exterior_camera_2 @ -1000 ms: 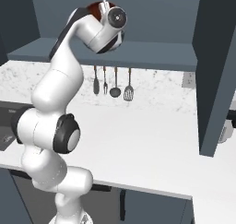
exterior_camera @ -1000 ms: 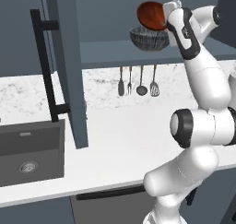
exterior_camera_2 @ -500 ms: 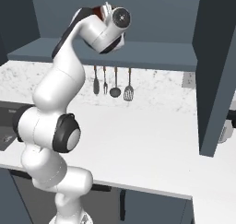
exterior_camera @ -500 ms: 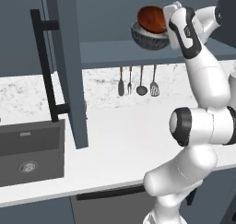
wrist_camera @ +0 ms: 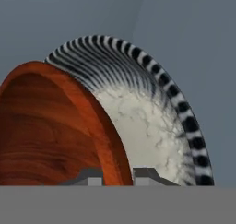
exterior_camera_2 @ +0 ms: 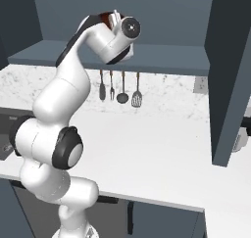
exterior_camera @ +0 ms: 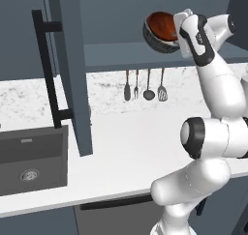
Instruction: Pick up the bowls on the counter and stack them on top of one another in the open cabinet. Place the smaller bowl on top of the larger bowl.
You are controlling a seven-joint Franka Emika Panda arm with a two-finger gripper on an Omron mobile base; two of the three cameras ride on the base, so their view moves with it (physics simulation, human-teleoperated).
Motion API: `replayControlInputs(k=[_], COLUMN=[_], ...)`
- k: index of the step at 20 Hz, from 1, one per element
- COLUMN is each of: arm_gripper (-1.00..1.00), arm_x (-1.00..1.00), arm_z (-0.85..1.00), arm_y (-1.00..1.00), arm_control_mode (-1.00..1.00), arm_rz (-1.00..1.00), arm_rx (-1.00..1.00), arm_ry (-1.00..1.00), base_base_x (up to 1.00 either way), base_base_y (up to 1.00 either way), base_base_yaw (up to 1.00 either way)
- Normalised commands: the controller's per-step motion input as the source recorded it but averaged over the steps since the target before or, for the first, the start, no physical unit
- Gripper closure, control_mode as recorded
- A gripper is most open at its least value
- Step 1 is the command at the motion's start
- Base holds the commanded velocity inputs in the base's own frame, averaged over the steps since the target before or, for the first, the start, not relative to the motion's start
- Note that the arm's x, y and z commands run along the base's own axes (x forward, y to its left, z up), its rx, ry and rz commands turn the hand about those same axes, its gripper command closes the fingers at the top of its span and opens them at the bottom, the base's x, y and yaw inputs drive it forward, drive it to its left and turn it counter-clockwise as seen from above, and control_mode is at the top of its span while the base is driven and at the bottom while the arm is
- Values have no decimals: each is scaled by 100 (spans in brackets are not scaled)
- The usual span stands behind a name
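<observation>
You have the smaller bowl (exterior_camera: 162, 26) at the upper right of the left base view, tilted steeply so its opening faces the camera, nested against the larger bowl (exterior_camera: 156, 40) on the cabinet (exterior_camera: 145, 55) shelf. In the hand view the gripper (wrist_camera: 117, 176) is clamped on the smaller bowl's rim, one fingertip on each side. You look to be in the placing step: the next move calls for levelling the bowl, lowering it into the larger one, then releasing. The bench (exterior_camera: 131, 147) lies well below.
</observation>
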Motion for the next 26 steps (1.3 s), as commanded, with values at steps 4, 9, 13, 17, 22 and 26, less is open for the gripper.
replayControlInputs(k=[4,9,13,17,22,26], arm_gripper=[-100,-100,-100,-100,-100,-100], arm_x=[24,15,2,1,1,1], arm_z=[-11,0,11,30,40,38], arm_y=[0,0,0,6,11,18], arm_control_mode=[-100,-100,-100,-100,-100,-100], arm_rz=[0,0,0,0,0,0], arm_rx=[0,0,0,-2,-7,-9], arm_ry=[6,0,-3,-3,-2,-14], base_base_x=[0,0,0,0,0,0], base_base_y=[0,0,0,0,0,0], base_base_yaw=[0,0,0,0,0,0])
